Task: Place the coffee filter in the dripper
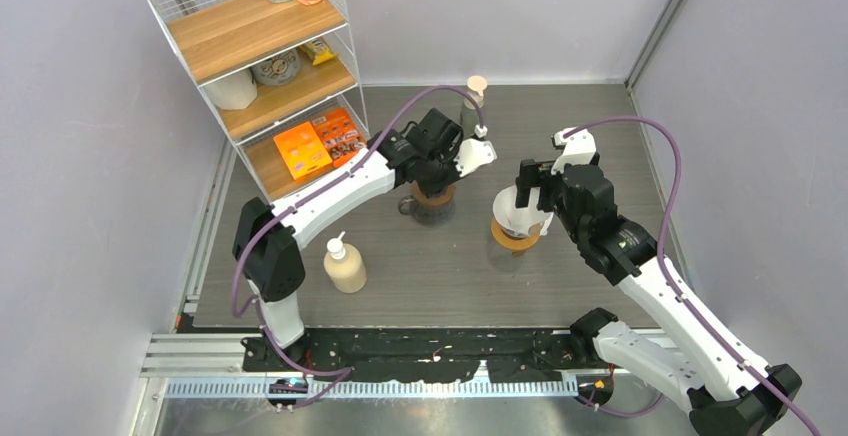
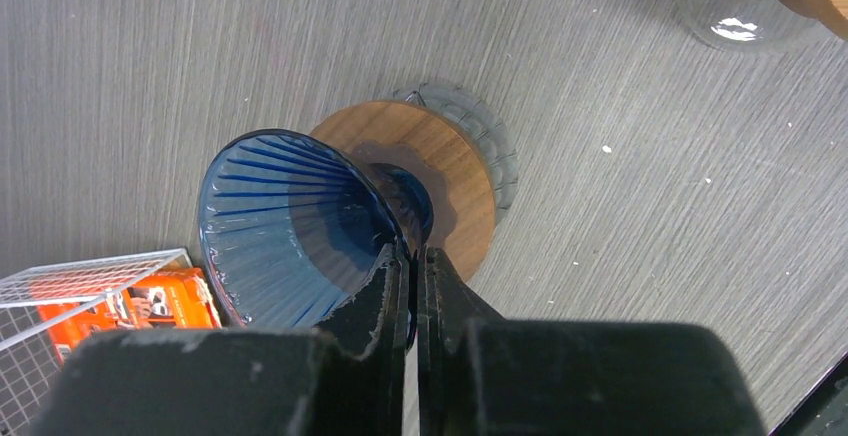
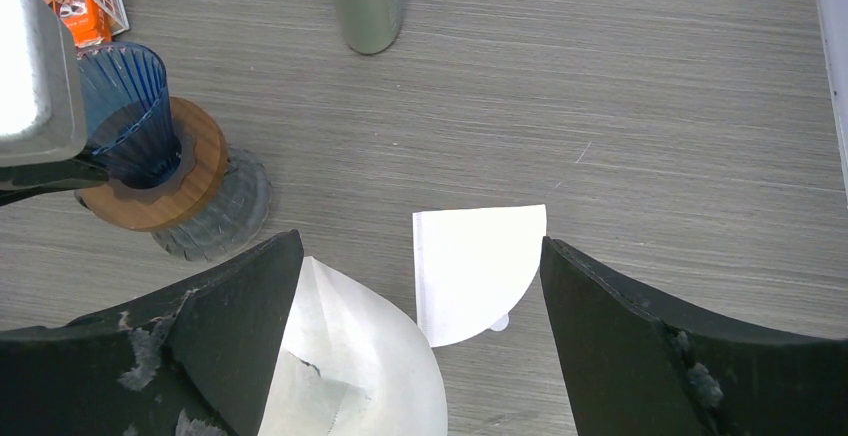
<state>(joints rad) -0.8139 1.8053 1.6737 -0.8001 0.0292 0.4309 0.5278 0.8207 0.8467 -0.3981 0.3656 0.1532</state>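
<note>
**Pinching dripper [image 2: 285, 221] rim w/ L claw [image 2: 412, 256]; R claw [image 3: 420, 244] wide open**

L claw is clamped on the blue dripper's rim, thin wall btw its fingers [image 2: 385, 296]. R claw gapes, holding nothing. A folded flat filter [image 3: 478, 271] lies on table [image 3: 650, 106] btw its fingertips [image 3: 270, 266], just past them; an opened cone filter [image 3: 350, 356] sits under one finger. Dripper is well off to that same side.

On the table [image 1: 600, 126], the dripper [image 1: 432, 201] stands left of the filter [image 1: 518, 218]. A rack [image 1: 262, 76] fills the far-left corner; a bottle [image 1: 345, 266] stands toward the near-left.
</note>
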